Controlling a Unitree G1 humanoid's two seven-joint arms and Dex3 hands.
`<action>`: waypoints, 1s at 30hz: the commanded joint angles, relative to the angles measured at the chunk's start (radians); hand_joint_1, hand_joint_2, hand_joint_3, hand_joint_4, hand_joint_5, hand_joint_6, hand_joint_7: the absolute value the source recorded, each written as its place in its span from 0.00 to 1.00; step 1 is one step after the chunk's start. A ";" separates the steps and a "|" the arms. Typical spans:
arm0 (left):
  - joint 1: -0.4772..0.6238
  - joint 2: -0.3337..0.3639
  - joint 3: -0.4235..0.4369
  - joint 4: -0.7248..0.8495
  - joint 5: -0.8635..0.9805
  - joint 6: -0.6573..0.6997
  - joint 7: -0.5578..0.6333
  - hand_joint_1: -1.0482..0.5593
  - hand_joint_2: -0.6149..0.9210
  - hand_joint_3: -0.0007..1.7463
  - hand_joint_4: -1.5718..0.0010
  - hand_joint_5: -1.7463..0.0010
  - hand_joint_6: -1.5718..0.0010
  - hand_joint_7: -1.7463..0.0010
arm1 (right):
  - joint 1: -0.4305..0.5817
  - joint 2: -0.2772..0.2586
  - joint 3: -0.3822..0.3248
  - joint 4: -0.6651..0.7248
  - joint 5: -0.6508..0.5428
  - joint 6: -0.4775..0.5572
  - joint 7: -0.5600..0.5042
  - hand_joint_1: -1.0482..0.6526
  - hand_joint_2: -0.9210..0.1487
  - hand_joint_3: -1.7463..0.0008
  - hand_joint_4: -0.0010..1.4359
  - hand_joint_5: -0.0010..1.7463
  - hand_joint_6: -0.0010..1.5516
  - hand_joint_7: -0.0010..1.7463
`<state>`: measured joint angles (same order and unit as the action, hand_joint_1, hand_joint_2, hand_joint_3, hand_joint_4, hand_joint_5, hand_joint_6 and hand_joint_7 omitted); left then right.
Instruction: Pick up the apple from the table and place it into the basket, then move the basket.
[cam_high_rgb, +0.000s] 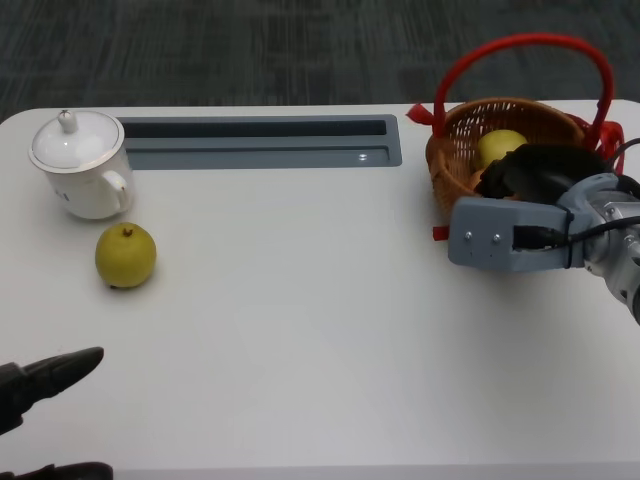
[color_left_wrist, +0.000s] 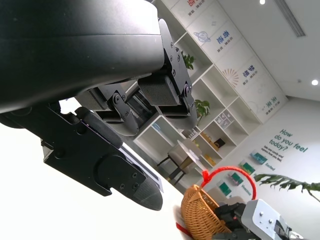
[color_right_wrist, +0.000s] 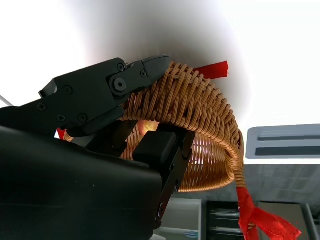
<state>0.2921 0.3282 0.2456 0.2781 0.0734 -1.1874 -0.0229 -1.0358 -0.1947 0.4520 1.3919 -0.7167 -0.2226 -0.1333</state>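
The white, round-cornered desk (cam_high_rgb: 300, 320) is set on dark grey carpet (cam_high_rgb: 250, 50); the brown wicker basket's (cam_high_rgb: 470, 150) rim is straddled by the open right hand (cam_high_rgb: 540, 175), the left hand (cam_high_rgb: 45, 385) empty, fingers apart.

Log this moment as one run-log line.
phase: move basket | right hand: open around basket rim | apple: in basket | left hand: open, idle | second yellow fruit: on table by lidded cup
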 joint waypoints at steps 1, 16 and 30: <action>0.041 0.017 0.002 -0.031 -0.037 0.002 -0.018 0.33 0.82 0.00 0.39 1.00 0.45 0.99 | 0.015 -0.023 -0.023 0.004 0.018 0.017 -0.028 0.47 0.00 0.96 0.64 0.01 0.58 0.01; 0.060 0.011 -0.006 -0.032 -0.072 0.005 -0.051 0.36 0.80 0.00 0.39 1.00 0.44 1.00 | 0.008 -0.003 -0.010 0.004 0.000 0.025 0.108 0.04 0.09 0.99 0.21 0.00 0.19 0.00; -0.013 0.016 -0.034 -0.035 -0.098 0.059 -0.096 0.36 0.80 0.00 0.39 1.00 0.44 1.00 | -0.023 -0.046 -0.106 -0.021 0.122 -0.086 0.263 0.02 0.09 1.00 0.03 0.01 0.03 0.01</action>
<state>0.2896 0.3276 0.2136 0.2463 -0.0064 -1.1400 -0.1086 -1.0360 -0.2080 0.3654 1.3846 -0.6184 -0.2879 0.1133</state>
